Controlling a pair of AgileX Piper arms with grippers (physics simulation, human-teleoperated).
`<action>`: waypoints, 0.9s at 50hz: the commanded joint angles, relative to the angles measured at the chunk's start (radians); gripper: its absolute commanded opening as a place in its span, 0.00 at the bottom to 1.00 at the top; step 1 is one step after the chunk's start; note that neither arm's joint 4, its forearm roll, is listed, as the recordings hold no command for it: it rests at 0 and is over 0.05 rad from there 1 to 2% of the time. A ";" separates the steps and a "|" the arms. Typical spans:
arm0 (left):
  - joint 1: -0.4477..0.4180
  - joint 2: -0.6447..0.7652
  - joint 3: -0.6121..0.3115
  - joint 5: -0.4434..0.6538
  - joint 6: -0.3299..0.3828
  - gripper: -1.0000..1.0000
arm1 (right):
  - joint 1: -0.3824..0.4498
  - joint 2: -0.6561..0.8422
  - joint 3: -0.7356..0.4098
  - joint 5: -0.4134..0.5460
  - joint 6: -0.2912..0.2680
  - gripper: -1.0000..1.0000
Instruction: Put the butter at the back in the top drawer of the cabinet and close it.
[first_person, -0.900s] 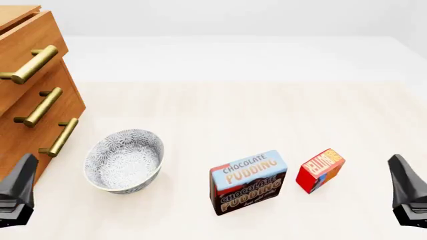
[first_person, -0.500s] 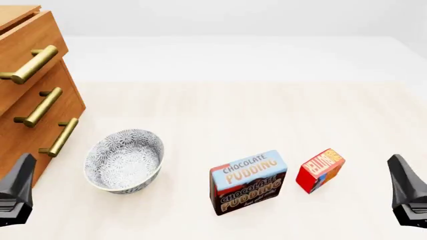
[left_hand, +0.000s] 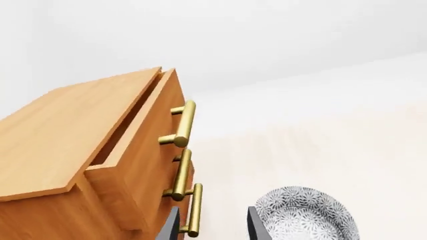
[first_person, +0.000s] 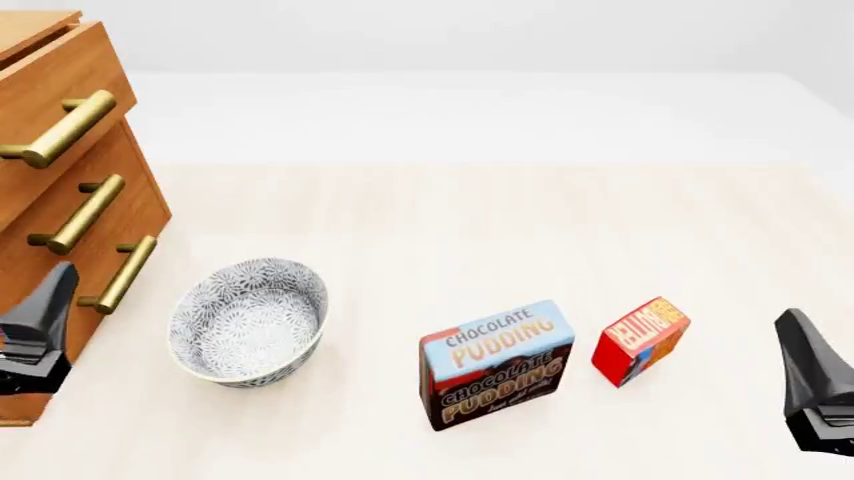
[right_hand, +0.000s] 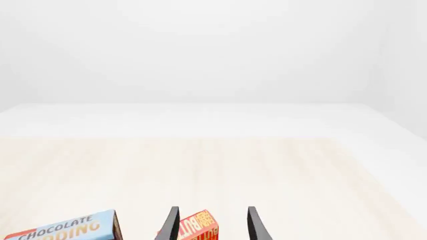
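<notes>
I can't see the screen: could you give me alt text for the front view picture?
A pale wooden table holds a patterned grey-white bowl, a blue-and-brown chocolate pudding box and, to its right, a small red butter box. At far left stands a light-brown wooden cabinet with three brass-handled drawers, the top drawer jutting out. A dark claw shows at each lower corner.

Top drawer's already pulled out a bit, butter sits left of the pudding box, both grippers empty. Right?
One thing is off: the butter sits to the right of the pudding box, not the left, as the front view shows. The rest holds: the top drawer is pulled out a bit, and the left gripper and right gripper are both empty.
</notes>
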 joint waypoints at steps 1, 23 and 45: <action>-0.041 0.169 -0.122 0.038 0.141 1.00 | 0.000 0.000 0.000 0.000 0.000 1.00; -0.092 0.310 -0.302 0.167 0.343 1.00 | 0.000 0.000 0.000 0.000 0.000 1.00; -0.107 0.330 -0.328 0.210 0.533 1.00 | 0.000 0.000 0.000 0.000 0.000 1.00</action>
